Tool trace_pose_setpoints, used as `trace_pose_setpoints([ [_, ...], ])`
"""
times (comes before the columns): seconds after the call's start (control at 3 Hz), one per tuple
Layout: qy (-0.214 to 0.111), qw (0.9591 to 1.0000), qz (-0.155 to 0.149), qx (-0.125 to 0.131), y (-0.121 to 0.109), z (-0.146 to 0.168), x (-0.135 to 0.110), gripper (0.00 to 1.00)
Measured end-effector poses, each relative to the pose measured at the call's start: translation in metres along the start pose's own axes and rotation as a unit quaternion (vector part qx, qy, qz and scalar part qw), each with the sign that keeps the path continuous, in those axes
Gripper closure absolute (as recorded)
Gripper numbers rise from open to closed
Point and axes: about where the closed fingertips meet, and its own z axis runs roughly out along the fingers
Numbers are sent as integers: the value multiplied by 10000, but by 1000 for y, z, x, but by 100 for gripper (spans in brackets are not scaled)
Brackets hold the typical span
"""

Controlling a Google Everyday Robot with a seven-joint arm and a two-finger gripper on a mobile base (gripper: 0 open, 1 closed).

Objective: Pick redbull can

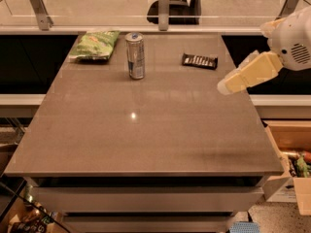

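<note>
The redbull can point(135, 55) stands upright on the brown table point(146, 130), toward the back and left of centre. It is slim, silver and blue, with a silver top. My gripper point(229, 85) comes in from the right edge of the view on a white arm, hovering above the table's right side. It is well to the right of the can and a little nearer the front, with nothing in it that I can see.
A green snack bag point(95, 44) lies at the back left, close to the can. A dark chocolate bar point(199, 60) lies at the back right, between the can and the gripper. A glass rail point(164, 6) runs behind the table. A cardboard box point(291, 154) sits right of it.
</note>
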Motion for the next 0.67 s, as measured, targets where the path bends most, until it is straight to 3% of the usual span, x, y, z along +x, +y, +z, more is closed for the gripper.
trace_pose_setpoints([
  [0.33,-333,9991,185,171,-3,12,-5,0],
  [0.67,-798,9957,378,290,-7,29,-12,0],
])
